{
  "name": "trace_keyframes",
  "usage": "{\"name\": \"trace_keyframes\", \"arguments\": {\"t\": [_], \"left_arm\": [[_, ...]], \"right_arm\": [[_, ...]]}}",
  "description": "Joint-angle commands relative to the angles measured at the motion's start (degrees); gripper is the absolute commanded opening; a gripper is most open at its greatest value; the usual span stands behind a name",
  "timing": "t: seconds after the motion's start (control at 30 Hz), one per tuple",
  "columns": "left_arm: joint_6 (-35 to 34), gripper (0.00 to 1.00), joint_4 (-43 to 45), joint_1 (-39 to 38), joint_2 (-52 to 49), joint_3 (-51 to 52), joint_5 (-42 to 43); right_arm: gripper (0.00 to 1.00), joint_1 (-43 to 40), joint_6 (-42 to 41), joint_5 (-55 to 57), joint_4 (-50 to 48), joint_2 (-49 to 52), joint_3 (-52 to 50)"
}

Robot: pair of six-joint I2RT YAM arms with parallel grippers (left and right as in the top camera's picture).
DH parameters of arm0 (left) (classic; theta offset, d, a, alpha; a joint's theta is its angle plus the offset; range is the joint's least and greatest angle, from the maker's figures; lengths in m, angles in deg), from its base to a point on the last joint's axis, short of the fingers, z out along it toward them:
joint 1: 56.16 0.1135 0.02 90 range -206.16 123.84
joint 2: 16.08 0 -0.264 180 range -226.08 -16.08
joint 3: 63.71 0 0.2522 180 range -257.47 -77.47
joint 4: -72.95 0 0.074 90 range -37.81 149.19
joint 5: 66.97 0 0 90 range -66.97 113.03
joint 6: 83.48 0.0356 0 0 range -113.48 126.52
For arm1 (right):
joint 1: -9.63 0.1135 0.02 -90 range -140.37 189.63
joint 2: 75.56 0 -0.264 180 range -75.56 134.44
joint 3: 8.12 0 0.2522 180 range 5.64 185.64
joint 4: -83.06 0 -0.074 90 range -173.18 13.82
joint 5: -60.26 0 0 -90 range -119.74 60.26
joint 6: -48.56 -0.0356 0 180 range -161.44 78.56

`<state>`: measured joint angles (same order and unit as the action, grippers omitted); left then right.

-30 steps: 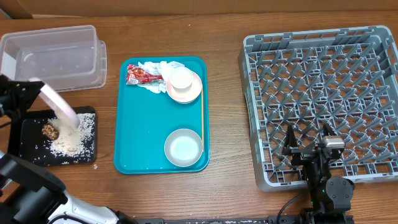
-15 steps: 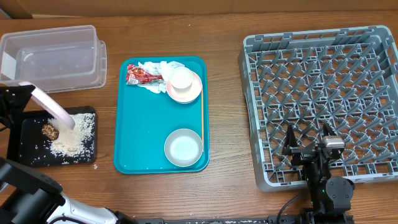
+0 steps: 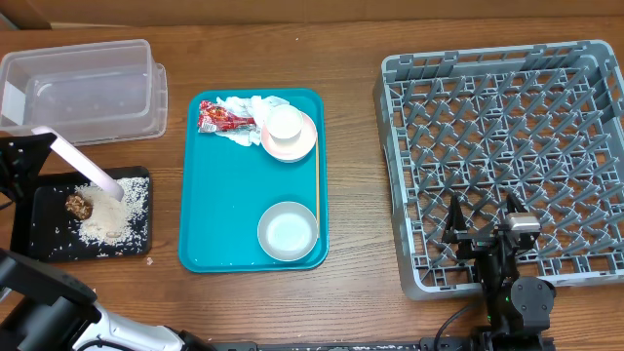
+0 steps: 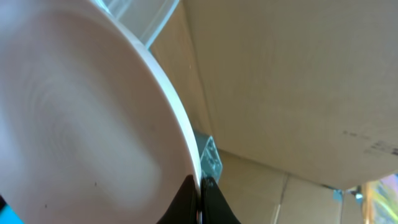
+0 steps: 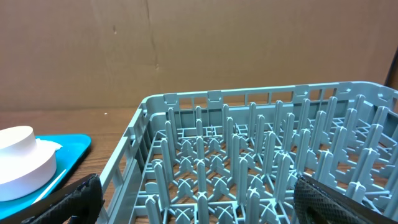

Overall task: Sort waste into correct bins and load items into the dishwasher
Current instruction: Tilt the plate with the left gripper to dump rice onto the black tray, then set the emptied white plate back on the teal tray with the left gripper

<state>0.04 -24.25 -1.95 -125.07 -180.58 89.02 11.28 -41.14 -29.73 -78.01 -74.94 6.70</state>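
No text can be read; the print on the red-and-white wrapper [image 3: 220,119] is too small.

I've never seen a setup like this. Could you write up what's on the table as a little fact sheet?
Left end effector: shut on the rim of a pink bowl, tilted over the black tray
Right end effector: open, holding nothing, at the near edge of the grey dish rack
Black tray: rice-like crumbs, brown lump
Clear tub: behind the black tray
Teal tray: pink plate with white cup, white bowl, wooden stick, tissue, red wrapper
Dish rack: no dishes visible
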Motion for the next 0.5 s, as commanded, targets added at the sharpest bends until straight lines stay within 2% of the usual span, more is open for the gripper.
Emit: {"name": "trace_keyframes", "arguments": {"t": [0.0, 0.07, 0.13, 0.27, 0.47], "left_arm": [[7.48, 0.04, -6.88, 0.5, 1.42, -1.18, 3.91], [15.19, 0.04, -10.86, 0.31, 1.44, -1.18, 8.13], [18.23, 0.04, -13.38, -0.07, 1.44, -1.18, 8.85], [18.1, 0.04, -13.4, -2.51, 3.02, -1.18, 5.68], [18.05, 0.04, -13.38, -10.54, 7.74, -1.18, -2.08]], "right_arm": [[1.0, 0.22, 0.35, -0.07, -0.33, -0.46, -0.59], [1.0, 0.22, 0.35, -0.07, -0.33, -0.46, -0.59], [1.0, 0.22, 0.35, -0.07, -0.33, -0.46, -0.59], [1.0, 0.22, 0.35, -0.07, -0.33, -0.46, -0.59], [1.0, 0.22, 0.35, -0.07, -0.33, -0.46, -0.59]]}}
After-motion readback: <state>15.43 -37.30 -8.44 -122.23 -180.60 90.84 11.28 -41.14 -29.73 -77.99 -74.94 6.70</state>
